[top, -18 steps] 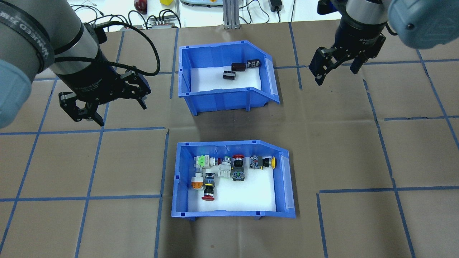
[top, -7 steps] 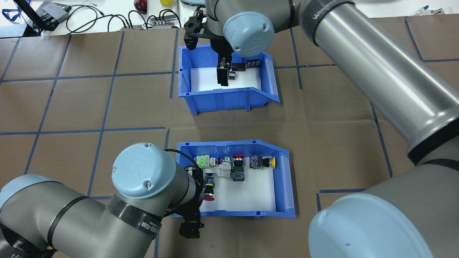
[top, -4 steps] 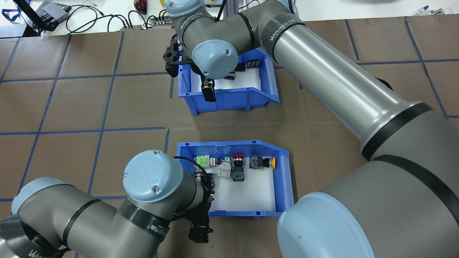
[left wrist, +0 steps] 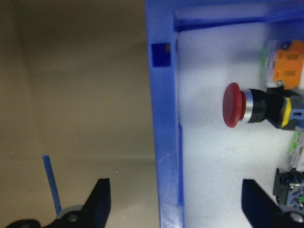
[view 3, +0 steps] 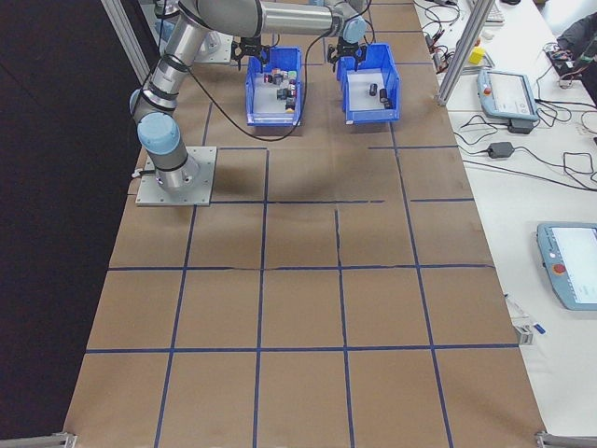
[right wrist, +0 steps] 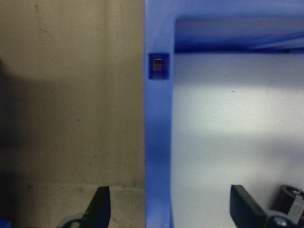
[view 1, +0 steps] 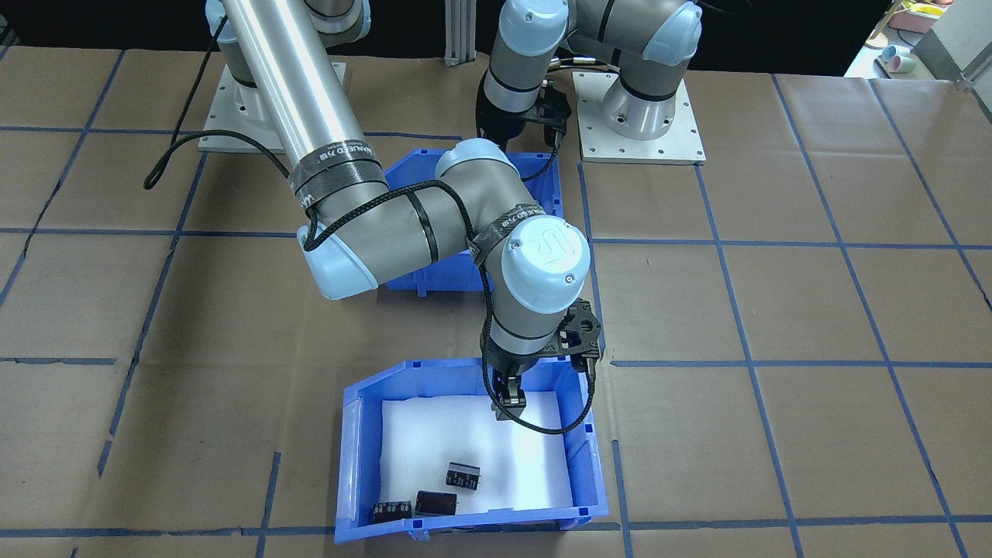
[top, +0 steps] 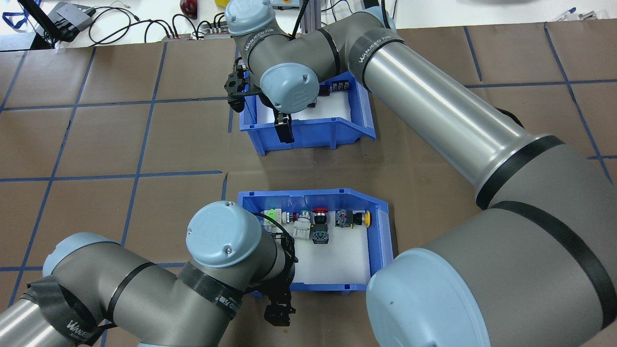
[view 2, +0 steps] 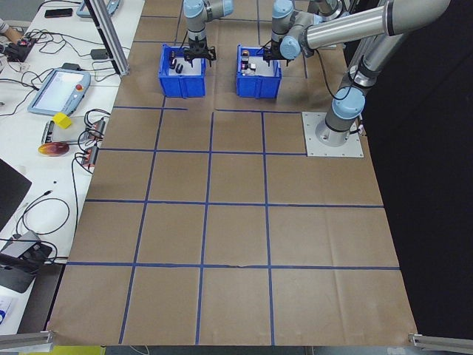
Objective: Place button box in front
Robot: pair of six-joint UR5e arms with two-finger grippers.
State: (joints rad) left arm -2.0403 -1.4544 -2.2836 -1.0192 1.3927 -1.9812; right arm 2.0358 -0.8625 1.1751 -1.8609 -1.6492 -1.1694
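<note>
Nothing is gripped yet: the left gripper (left wrist: 175, 202) is spread wide astride the button box (top: 381, 241) wall, nearest the robot; the right gripper (right wrist: 166, 202) straddles the capacitor bin (top: 308, 132) wall, equally unclenched. Grasping and repositioning remain.

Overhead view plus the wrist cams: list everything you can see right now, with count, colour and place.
button box: one, blue, near half of the table, nearest the robot.
push buttons: several, red, yellow, green and orange, on the button box's white floor.
second bin: one, blue, far half of the table.
cylinders: three, dark, on the second bin's white floor.
table: one, brown paper with blue tape grid.
cables and devices: several, dark, beyond the table's far edge.
left gripper: one, black, open, astride the button box's wall.
right gripper: one, black, open, astride the second bin's wall.
</note>
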